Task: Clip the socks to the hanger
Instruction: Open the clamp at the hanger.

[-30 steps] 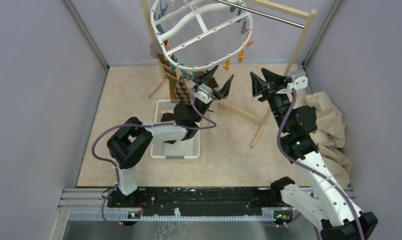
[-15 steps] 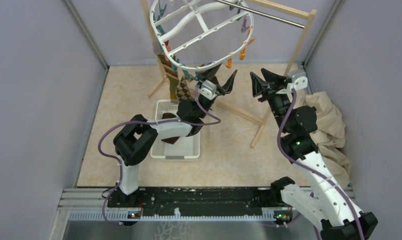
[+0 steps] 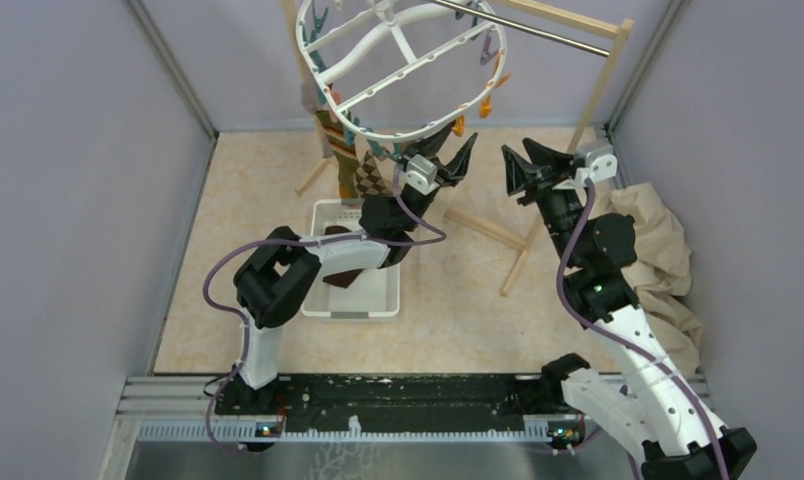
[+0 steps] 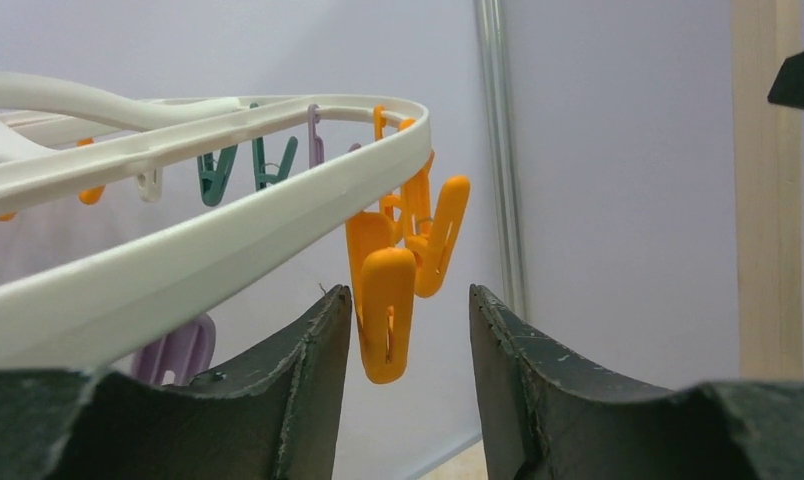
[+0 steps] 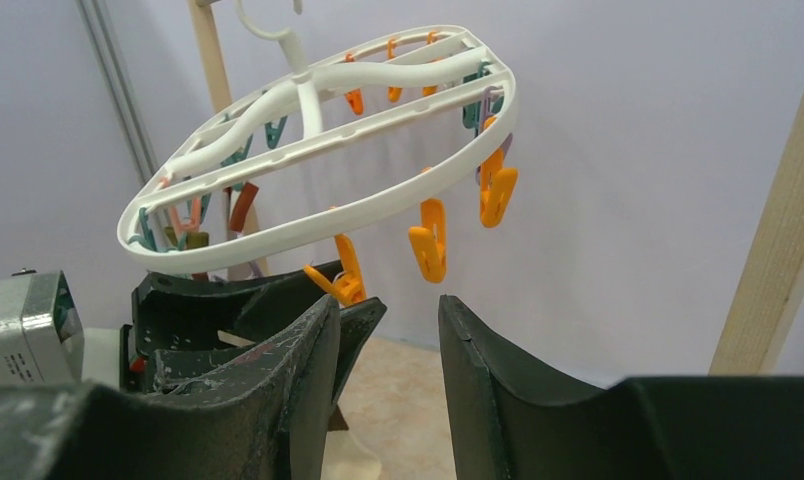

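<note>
Hanger [image 4: 228, 235] hangs at the far side, one orange peg [image 4: 386, 310] dangling right between my left fingers [image 4: 303, 380], closer to one, gap on the other. Left fingers half open, gripping nothing. Right fingers [image 5: 483, 390] parted too, empty, below the hanger's rim.

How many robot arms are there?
2. The left arm bends over the white bin toward the hanger; the right arm stands beside the beige cloth. None looks hidden.

White bin [image 3: 350, 313], beige cloth [image 3: 660, 250], wooden rack [image 3: 593, 95]
</note>
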Action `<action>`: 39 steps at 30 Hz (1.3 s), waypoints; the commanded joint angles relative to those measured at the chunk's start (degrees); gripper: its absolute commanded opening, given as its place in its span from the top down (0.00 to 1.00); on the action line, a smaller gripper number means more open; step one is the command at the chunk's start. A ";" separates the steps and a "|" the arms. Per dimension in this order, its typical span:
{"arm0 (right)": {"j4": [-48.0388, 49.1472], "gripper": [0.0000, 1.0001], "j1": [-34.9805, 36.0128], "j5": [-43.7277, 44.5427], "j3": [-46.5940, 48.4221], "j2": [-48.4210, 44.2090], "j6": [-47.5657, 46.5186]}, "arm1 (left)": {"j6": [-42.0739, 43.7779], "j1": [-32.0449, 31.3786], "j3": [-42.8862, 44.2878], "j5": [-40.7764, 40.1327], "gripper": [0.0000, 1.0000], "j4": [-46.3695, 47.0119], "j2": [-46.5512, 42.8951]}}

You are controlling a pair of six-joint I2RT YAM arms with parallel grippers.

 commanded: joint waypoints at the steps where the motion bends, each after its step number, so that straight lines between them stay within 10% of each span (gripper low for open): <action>1: 1.33 0.58 -0.73 -0.50 1.30 -1.49 -0.74 | -1.38 -0.54 1.71 1.00 0.50 0.13 1.29; 21: 2.28 0.60 -0.74 -0.49 0.24 -2.42 -0.81 | -1.97 -0.63 4.39 -0.17 0.62 -0.73 2.71; 39: 0.94 0.61 -0.80 -5.79 1.36 -0.18 -0.86 | -3.77 -0.72 0.34 0.10 1.00 -7.55 -3.03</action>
